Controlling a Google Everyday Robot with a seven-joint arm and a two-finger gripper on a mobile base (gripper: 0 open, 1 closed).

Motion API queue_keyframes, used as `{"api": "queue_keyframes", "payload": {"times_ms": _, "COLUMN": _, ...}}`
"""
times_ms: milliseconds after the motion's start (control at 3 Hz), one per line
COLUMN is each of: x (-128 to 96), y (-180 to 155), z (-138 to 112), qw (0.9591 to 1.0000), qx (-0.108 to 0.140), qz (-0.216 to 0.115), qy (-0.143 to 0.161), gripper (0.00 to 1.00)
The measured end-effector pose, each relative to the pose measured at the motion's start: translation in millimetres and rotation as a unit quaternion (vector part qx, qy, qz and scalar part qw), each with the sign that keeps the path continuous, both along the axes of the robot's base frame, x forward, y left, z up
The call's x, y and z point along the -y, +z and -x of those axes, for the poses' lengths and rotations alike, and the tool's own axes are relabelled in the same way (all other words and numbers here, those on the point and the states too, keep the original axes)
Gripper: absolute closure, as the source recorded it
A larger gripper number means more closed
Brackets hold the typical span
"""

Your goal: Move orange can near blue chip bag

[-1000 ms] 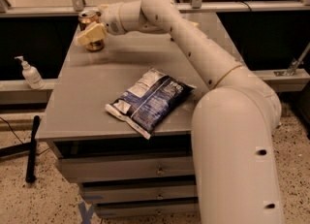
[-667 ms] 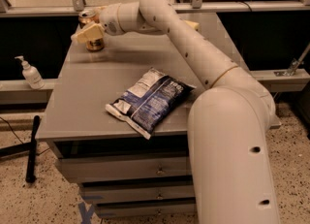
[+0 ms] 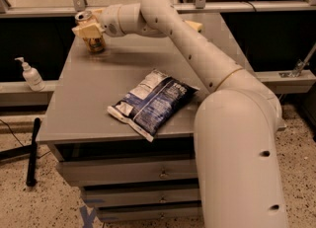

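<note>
The orange can [image 3: 95, 43] stands near the table's far left corner, its silver top [image 3: 83, 16] showing above the fingers. My gripper [image 3: 89, 28] is at that corner, reaching in from the right, and its cream fingers are closing around the can's upper half. The blue chip bag [image 3: 153, 101] lies flat near the table's front middle, well apart from the can, toward the front right of it. My arm [image 3: 197, 54] stretches over the table's back and right side.
A grey table [image 3: 84, 108] has drawers [image 3: 143, 172] below. A yellow sponge [image 3: 194, 25] sits at the back behind my arm. A soap dispenser bottle [image 3: 31, 75] stands on a ledge to the left. A black rod [image 3: 32, 150] lies on the floor.
The gripper at the can has shifted slightly to the left near the far left corner. The chip bag has not moved.
</note>
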State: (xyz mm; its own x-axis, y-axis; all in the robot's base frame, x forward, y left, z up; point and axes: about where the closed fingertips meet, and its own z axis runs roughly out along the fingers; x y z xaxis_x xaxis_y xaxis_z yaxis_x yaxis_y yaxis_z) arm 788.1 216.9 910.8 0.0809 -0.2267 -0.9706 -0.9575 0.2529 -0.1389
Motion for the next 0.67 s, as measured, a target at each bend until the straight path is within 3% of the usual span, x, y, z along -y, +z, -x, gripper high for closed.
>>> {"api": "queue_keyframes", "payload": {"times_ms": 333, "x": 4, "y": 6, "z": 8, "qw": 1.0, "qx": -0.001, "qz": -0.009, "qy": -0.001, "gripper": 0.85}}
{"api": "queue_keyframes", "payload": {"times_ms": 667, "x": 21, "y": 26, "z": 19, "qw": 0.9997, "qx": 0.007, "qz": -0.022, "qy": -0.009, "gripper": 1.0}}
